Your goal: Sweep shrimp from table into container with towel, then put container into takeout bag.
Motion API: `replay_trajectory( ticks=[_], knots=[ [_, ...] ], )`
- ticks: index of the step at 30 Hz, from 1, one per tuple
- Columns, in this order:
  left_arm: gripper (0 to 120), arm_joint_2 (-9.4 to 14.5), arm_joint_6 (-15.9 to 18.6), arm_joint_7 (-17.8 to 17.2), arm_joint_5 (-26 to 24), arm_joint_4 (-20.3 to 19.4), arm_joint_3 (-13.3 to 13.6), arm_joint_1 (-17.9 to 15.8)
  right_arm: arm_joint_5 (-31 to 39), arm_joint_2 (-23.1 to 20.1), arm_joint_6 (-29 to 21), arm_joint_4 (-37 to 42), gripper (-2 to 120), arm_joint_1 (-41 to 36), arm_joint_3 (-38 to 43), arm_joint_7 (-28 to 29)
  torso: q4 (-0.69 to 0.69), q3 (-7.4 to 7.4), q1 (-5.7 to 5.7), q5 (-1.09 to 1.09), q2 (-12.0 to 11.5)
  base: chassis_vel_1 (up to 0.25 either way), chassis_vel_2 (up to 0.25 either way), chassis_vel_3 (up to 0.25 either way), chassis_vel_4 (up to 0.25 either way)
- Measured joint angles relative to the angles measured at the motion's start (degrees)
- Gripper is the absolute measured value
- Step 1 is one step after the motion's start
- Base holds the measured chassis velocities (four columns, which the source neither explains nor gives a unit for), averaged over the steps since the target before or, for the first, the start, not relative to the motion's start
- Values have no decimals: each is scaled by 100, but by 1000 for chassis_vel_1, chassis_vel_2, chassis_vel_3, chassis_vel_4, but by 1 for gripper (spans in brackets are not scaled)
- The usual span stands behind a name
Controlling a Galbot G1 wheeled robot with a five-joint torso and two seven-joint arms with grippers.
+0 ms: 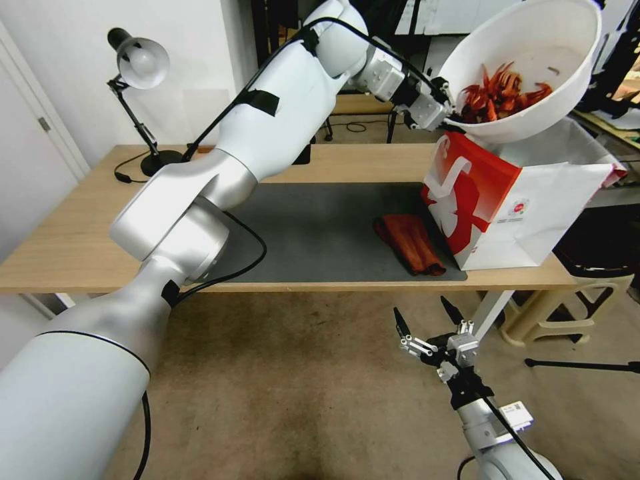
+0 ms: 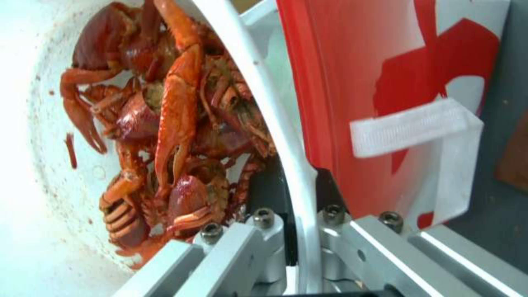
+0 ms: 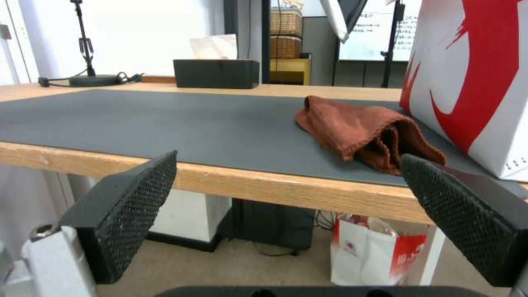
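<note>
The left gripper (image 1: pixel 445 115) pinches the rim of the bowl (image 1: pixel 533 47) and holds it up high, right over the open top of the bag (image 1: pixel 533 200). In the left wrist view its fingers (image 2: pixel 258 243) sit one on each side of the white rim — shut tight on it. The bowl tips a little, and the shrimp (image 1: pixel 497 93) lie in a red heap at its low side, next to the gripper.

The bag stands at the right end of the table (image 1: pixel 73 233), partly on the grey mat (image 1: pixel 313 227). The towel (image 1: pixel 410 241) lies crumpled on the mat just beside the bag, and nothing holds it. No shrimp show on the mat, so the sweeping looks done.

The right gripper (image 1: pixel 430 319) waits low in front of the table, just above the height of its top, with its black pads (image 3: pixel 132 206) spread wide and nothing between them.

What seems left is the last part — lowering the bowl into the bag and letting go. The tipped bowl could spill.
</note>
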Motion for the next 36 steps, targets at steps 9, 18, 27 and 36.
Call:
replay_trajectory(
  ticks=[9, 18, 27, 36],
  knots=[
    [0, 0, 6, -336, -74, 0, 308, 94, -7, 5, 20, -27, 100, 7, -2, -2, 0, 0, 0, 0, 0, 0, 0, 0, 0],
    [0, 0, 10, -433, -84, 57, 452, 147, -8, 12, 19, -32, 100, 47, -33, 2, 0, 0, 0, 1, 0, 0, 0, 0, 0],
    [0, 0, 18, -464, -84, 92, 468, 158, -13, 16, 18, -40, 100, 50, -37, 7, 0, 0, 1, 0, 0, 0, 0, 0, 0],
    [0, 0, 58, -523, -100, 96, 491, 139, -13, 29, 18, -40, 100, 44, -38, 7, 0, 0, 1, 0, 0, 0, 0, 0, 0]
  ],
)
